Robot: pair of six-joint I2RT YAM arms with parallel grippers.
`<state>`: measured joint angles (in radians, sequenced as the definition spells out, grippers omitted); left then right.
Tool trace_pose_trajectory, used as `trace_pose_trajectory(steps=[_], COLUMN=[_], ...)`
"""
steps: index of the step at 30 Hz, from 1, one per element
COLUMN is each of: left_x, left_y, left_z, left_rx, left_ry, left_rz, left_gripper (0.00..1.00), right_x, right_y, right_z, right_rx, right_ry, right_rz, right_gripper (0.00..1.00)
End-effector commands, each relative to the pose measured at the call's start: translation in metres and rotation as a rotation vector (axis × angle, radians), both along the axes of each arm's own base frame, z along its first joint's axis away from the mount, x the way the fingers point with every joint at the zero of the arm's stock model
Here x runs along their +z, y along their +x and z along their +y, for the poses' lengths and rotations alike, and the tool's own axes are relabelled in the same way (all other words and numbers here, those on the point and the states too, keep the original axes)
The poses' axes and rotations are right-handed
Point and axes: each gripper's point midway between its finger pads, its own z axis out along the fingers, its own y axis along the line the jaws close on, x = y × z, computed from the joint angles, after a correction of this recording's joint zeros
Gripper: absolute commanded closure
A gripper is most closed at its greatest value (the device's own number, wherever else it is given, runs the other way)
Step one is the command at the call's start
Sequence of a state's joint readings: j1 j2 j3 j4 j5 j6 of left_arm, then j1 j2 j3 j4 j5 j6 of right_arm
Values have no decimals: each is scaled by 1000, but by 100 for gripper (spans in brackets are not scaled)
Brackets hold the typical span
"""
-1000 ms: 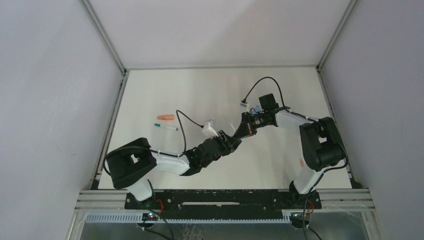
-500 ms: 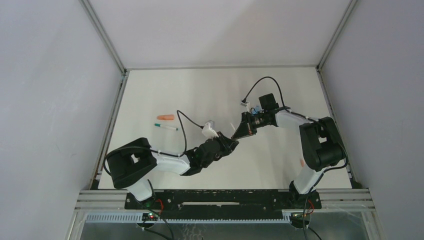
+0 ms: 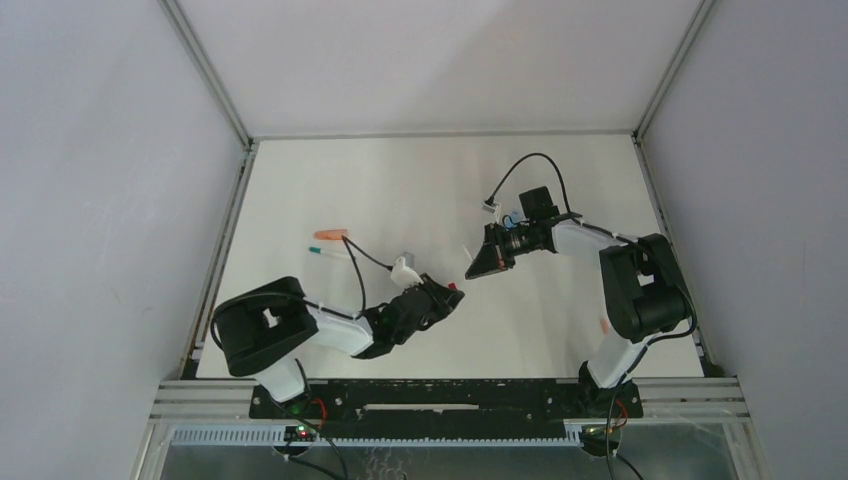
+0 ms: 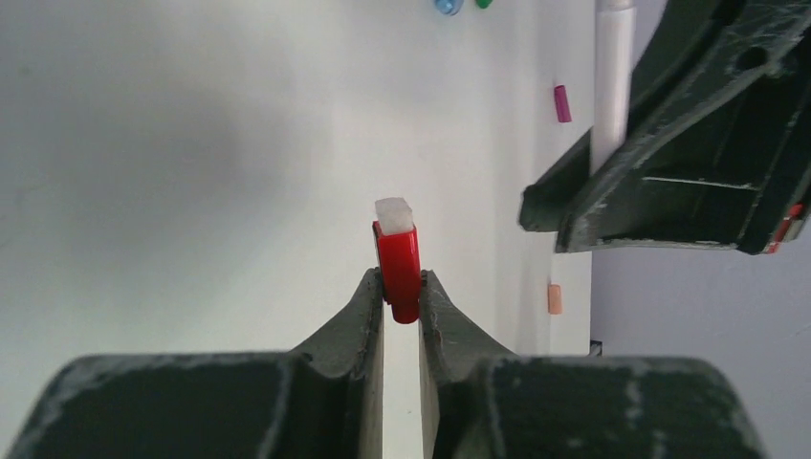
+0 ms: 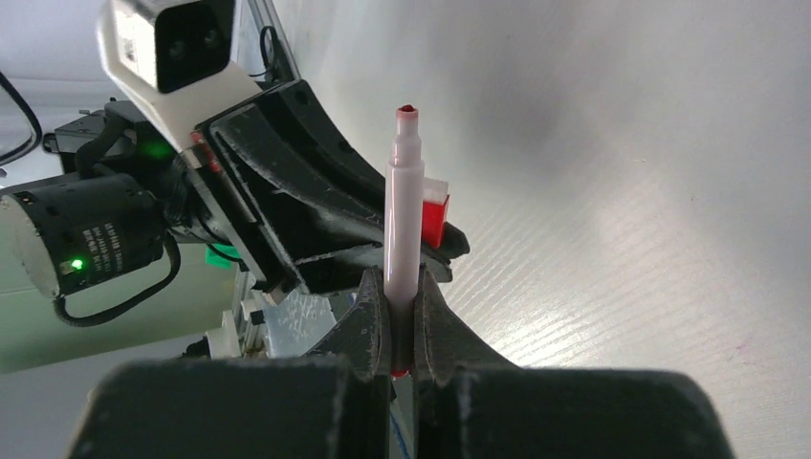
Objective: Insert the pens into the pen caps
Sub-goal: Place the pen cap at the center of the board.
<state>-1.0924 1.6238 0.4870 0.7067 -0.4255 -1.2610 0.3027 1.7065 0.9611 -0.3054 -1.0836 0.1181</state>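
Note:
My left gripper (image 3: 449,293) is shut on a red pen cap (image 4: 398,258) with a white end that sticks out past the fingertips (image 4: 401,292). My right gripper (image 3: 476,266) is shut on a white pen (image 5: 403,210), whose red tip (image 5: 407,111) points away from the left gripper (image 5: 316,191). The pen also shows in the left wrist view (image 4: 612,76). Cap and pen are apart, with a small gap between them. A second pen with a teal tip (image 3: 331,254) and an orange cap (image 3: 330,235) lie at the left of the table.
A magenta cap (image 4: 561,103) and a salmon cap (image 4: 555,298) lie on the table toward the right. A light blue cap (image 4: 447,6) and a green one (image 4: 484,4) lie farther off. Grey walls and metal rails (image 3: 215,275) enclose the table.
My left gripper has drawn back toward the near left with the red cap, opening a gap from the pen. The right gripper has stayed almost still.

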Motion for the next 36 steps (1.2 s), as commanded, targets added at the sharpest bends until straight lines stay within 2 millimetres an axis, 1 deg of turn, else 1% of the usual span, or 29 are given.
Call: trace_pose_trajectory(steps=[1, 5, 8, 10, 11, 14, 17, 22, 25, 27, 30, 32, 34, 35, 36], left_x=[-3, -15, -32, -41, -44, -50, -51, -38, -25, -15, 2, 15, 30, 42, 47], left_y=[3, 0, -4, -5, -6, -7, -7, -6, -6, -7, -7, -5, -1, 0, 3], left_z=[6, 14, 22, 27, 30, 35, 40, 44, 45, 46, 57, 66, 74, 80, 88], left_rx=[58, 71, 87, 100, 103, 107, 111, 93, 65, 39, 23, 18, 15, 16, 32], left_ry=[-88, -87, -66, -50, -42, -17, -12, -6, 2, 8, 36, 88, 141, 162, 200], left_rz=[35, 81, 167, 212, 225, 245, 245, 205, 162, 118, 27, -43, -115, -158, -184], left_gripper=[100, 100, 99, 96, 93, 79, 69, 59, 54, 49, 43, 40, 39, 39, 39], right_x=[4, 2, 1, 3, 3, 6, 9, 19, 26, 34, 46, 54, 61, 65, 69], right_y=[0, 3, 4, 5, 5, 5, 6, 3, 3, 2, 2, 1, 0, -1, -3], right_z=[-2, -7, -10, -12, -13, -14, -16, -19, -23, -27, -33, -38, -41, -43, -44], right_rx=[-1, 1, 31, 40, 42, 48, 57, 83, 95, 108, 122, 125, 131, 136, 141], right_ry=[-8, -53, -87, -102, -108, -117, -125, -121, -114, -99, -82, -81, -90, -93, -99], right_rz=[-36, -92, -149, -174, -186, -216, -241, -286, -321, -349, -388, -425, -477, -505, -535], right_gripper=[100, 100, 100, 100, 100, 100, 100, 100, 100, 100, 100, 100, 100, 100, 100])
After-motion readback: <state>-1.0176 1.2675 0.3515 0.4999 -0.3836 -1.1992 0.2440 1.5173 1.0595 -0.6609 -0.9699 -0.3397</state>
